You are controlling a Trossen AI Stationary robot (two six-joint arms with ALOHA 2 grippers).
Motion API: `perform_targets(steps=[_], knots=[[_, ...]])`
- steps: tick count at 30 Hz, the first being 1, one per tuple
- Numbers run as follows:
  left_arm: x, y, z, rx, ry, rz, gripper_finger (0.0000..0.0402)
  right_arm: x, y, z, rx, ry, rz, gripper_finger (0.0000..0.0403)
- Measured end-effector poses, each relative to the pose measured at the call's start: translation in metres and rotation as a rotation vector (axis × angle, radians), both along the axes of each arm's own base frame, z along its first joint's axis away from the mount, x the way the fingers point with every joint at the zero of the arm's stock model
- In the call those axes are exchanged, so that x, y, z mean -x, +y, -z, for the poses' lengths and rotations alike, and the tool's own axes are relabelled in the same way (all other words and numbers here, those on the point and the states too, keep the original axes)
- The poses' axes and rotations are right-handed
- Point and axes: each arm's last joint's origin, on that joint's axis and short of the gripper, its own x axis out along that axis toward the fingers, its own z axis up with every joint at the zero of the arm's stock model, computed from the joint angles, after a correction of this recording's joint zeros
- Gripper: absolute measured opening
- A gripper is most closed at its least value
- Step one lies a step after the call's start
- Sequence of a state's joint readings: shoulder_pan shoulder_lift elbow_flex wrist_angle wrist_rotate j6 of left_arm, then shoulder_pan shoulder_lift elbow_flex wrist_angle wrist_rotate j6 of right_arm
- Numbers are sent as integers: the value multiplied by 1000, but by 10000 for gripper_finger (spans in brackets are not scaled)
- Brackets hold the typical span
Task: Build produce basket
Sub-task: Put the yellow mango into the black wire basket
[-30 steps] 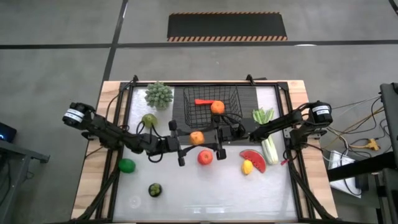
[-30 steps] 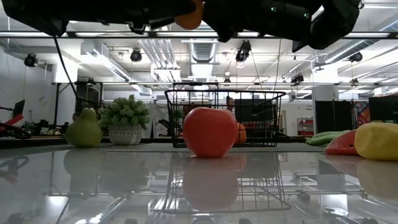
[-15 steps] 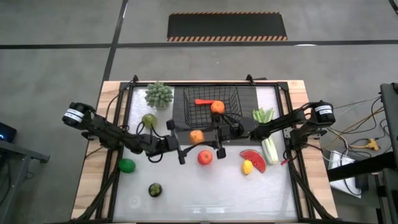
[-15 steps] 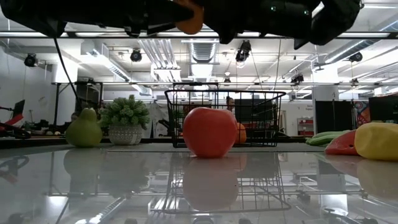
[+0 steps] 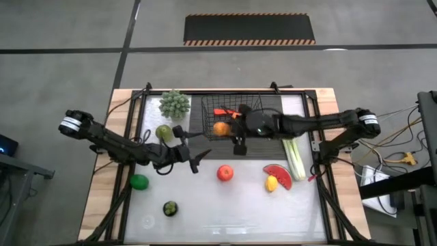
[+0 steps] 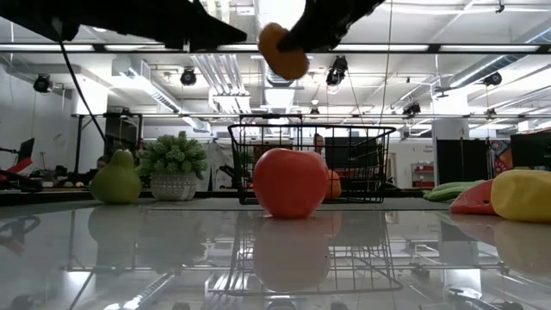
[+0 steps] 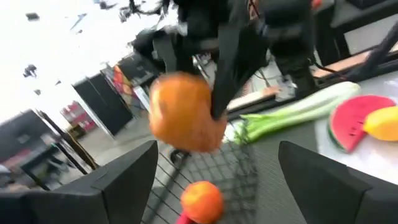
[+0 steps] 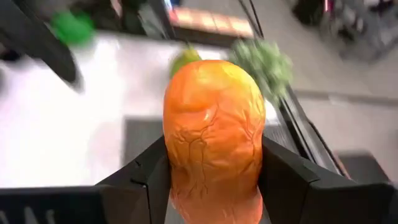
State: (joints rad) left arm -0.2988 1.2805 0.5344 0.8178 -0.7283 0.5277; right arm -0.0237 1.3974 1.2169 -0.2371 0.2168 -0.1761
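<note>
The left pincer (image 5: 193, 159) is hanging with its fingers spread wide and holding nothing, over the worktop (image 5: 205, 205) between the green pear (image 5: 163, 131) near the left edge and the red apple (image 5: 224, 173) at the middle. The right pincer (image 5: 227, 129) is gripping an orange fruit (image 5: 220, 128) above the left part of the wire-mesh basket (image 5: 231, 116) at the far edge, where another orange (image 7: 201, 200) and a red piece already lie. The step in hand looks like the drop-off: next, lowering inside the rim and spreading the fingers, clear of that orange. The watermelon slice (image 5: 278, 175), lemon (image 5: 272, 182) and celery (image 5: 294, 152) are waiting near the right edge.
</note>
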Motion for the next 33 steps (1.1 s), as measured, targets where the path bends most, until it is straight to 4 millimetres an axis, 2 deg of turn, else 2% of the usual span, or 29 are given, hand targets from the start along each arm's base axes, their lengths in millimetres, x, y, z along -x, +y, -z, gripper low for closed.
perform_targets(steps=[5, 8, 13, 19, 25, 33], knots=[[18, 7, -17, -87, -29, -35, 315, -6, -30, -9, -4, 177, 82, 180], [30, 11, -23, -104, -55, -43, 315, -11, -54, -5, -30, 239, 128, 180], [45, 17, -25, -93, -94, -49, 315, -26, -99, 24, -136, 312, 133, 180], [56, 20, -13, -82, -90, -47, 315, -46, -139, 65, -244, 382, 163, 180], [59, 21, -8, -71, -91, -43, 315, -64, -153, 95, -295, 479, 166, 180], [59, 21, -8, -67, -96, -42, 315, -79, -159, 110, -333, 569, 181, 194]])
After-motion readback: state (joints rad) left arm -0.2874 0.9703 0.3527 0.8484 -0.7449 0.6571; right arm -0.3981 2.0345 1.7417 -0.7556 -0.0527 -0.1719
